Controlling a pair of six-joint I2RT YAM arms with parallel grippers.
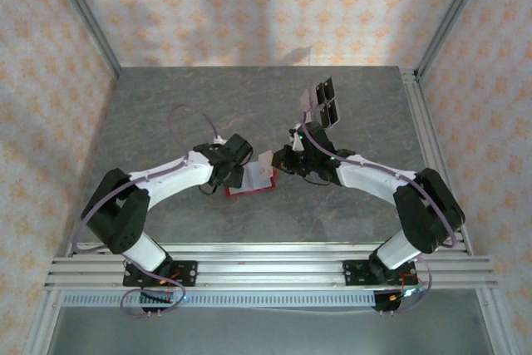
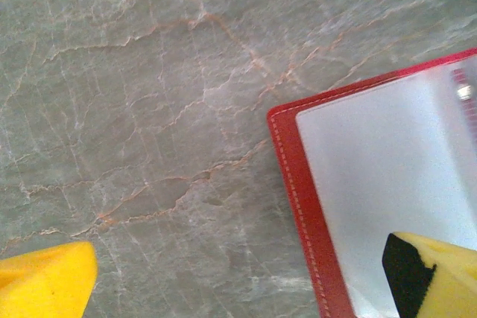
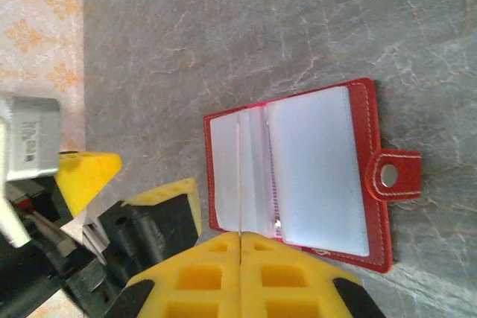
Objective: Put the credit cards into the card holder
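Card holder partly past left wrist view's edge; credit card edge-on

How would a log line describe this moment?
left gripper: open, over card holder corner | right gripper: shut on credit card | card holder: open on table

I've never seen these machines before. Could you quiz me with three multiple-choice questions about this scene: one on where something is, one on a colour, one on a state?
1. Where is the card holder?
A) In the far back corner
B) On the metal rail
C) On the table, where the left tool and right tool come together

2. What colour are the tools' fingers?
A) Blue
B) Yellow
C) Green

3. How is the card holder?
A) Lying open
B) Snapped shut
C) Standing on edge

Answers:
1 C, the top view shows it at both tool tips.
2 B, both wrist views show yellow fingers.
3 A, its pale lining faces up.
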